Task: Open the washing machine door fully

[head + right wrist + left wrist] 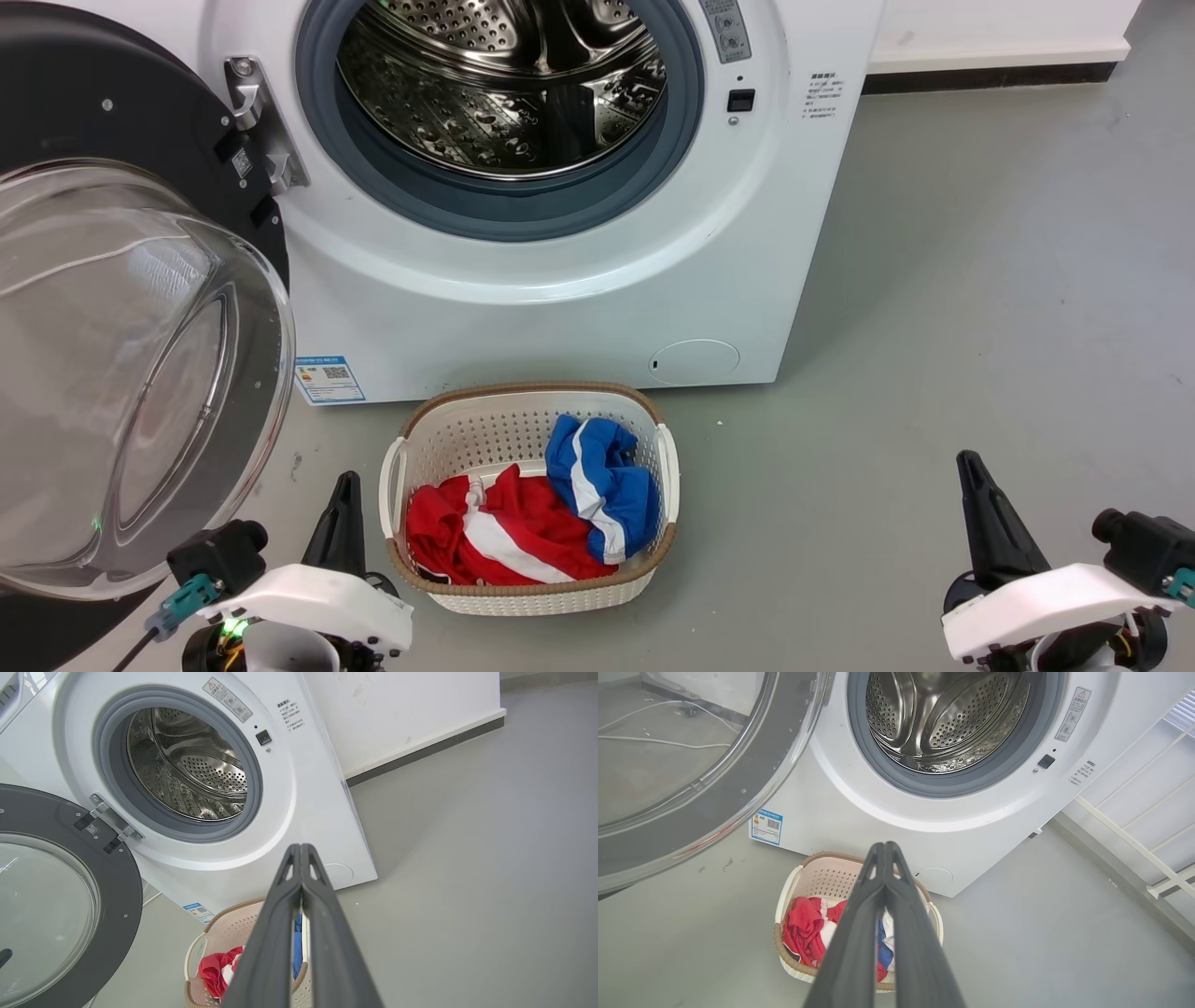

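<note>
Black washing machine door (131,355) hangs wide open — perhaps fully.

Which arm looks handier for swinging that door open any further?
Left, I'd say. The door hangs on the robot's left, and the left claw sits near its glass edge. The right claw is far off on the other side, beyond the basket.

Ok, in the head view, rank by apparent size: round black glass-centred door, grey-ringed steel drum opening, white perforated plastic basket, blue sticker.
Largest to smallest:
Round black glass-centred door, though nearest the camera and cropped.
Grey-ringed steel drum opening, cropped at top.
White perforated plastic basket.
Blue sticker.
</note>
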Tool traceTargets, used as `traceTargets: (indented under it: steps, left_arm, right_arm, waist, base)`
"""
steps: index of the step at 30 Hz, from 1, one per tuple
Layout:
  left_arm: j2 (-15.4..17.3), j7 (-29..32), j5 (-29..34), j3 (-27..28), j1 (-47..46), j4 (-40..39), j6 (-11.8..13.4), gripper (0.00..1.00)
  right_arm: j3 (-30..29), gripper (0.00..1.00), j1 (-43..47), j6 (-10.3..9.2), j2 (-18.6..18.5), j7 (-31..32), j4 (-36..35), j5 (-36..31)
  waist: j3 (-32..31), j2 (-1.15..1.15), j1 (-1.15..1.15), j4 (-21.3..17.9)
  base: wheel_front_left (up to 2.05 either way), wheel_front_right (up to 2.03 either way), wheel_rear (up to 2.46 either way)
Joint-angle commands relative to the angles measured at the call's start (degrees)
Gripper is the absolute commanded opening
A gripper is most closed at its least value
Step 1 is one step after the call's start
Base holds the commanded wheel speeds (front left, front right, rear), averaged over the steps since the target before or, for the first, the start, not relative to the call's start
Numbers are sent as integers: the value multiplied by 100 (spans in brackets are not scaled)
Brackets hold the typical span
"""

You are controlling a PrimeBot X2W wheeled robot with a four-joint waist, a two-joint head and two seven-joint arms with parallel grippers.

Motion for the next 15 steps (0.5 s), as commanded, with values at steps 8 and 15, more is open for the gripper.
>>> traceTargets:
  steps: [8, 15]
  left_arm:
    - [-56, 201, -764, 205, -140, -92, -143, 0]
    - [-118, 346, -1288, 330, -148, -97, -229, 0]
  right_arm:
    - [-87, 0, -201, 0, 15, 157, -27, 871]
    - [-141, 0, -230, 0, 29, 278, 8, 1463]
  waist:
    - [-20, 0, 0, 31]
    - [-38, 0, 0, 57]
  base:
    - [0, 0, 0]
    - [0, 0, 0]
